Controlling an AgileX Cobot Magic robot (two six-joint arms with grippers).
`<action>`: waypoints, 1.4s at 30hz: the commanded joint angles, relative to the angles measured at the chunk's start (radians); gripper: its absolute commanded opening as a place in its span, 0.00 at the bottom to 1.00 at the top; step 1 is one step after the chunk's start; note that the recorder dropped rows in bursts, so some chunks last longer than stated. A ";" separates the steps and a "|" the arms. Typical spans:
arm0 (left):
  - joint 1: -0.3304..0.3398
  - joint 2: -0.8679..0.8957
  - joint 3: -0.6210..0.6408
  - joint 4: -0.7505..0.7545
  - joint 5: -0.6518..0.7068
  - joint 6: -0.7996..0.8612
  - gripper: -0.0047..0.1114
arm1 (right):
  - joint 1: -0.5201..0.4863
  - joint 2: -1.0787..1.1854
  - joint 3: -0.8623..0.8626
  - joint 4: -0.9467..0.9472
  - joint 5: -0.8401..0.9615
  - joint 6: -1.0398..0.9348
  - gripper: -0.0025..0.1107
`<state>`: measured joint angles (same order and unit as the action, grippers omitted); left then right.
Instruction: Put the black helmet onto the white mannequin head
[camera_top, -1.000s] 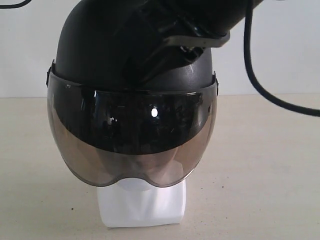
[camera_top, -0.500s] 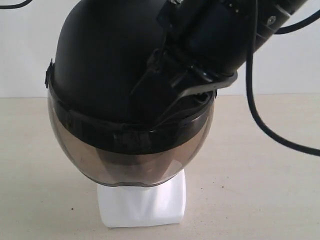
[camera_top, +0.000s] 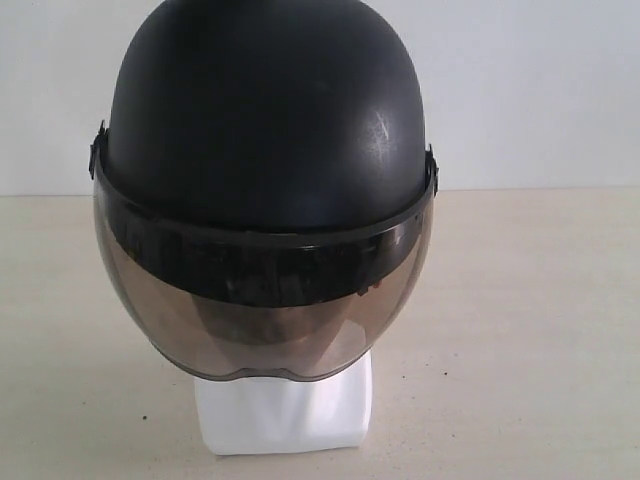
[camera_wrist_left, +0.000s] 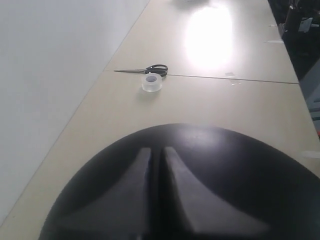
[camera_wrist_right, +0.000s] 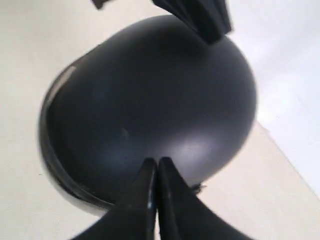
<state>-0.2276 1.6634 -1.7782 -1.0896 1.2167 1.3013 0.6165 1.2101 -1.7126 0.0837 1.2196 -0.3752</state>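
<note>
Pale beige matte table (camera_top: 520, 330), plain and lightly scuffed, a few tiny dark specks (camera_top: 143, 418) near its front edge. Plain white wall (camera_top: 540, 90) meets the table's back edge, no windows seen. Left wrist view: table runs long beside the wall, a thin seam (camera_wrist_left: 240, 79) crossing it. Black-handled scissors (camera_wrist_left: 145, 70) and a clear tape roll (camera_wrist_left: 152, 83) lie just beside each other at the seam, near the wall-side edge. Bright overhead light glare (camera_wrist_left: 210, 35) on the tabletop beyond. Dark, unclear furniture (camera_wrist_left: 300, 30) past the table's far edge.
</note>
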 joint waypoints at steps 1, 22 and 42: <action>0.082 -0.088 -0.001 0.033 0.004 -0.057 0.08 | -0.006 -0.098 -0.005 -0.144 0.002 0.066 0.02; 0.183 -0.782 0.657 0.106 -0.346 -0.114 0.08 | -0.006 -0.896 0.789 -0.100 -0.544 0.146 0.02; 0.147 -1.209 1.416 -0.387 -0.642 0.071 0.08 | -0.006 -0.945 1.223 0.112 -0.918 0.141 0.02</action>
<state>-0.0714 0.4596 -0.3668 -1.4537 0.5864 1.3840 0.6165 0.2712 -0.4926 0.1935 0.3105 -0.2409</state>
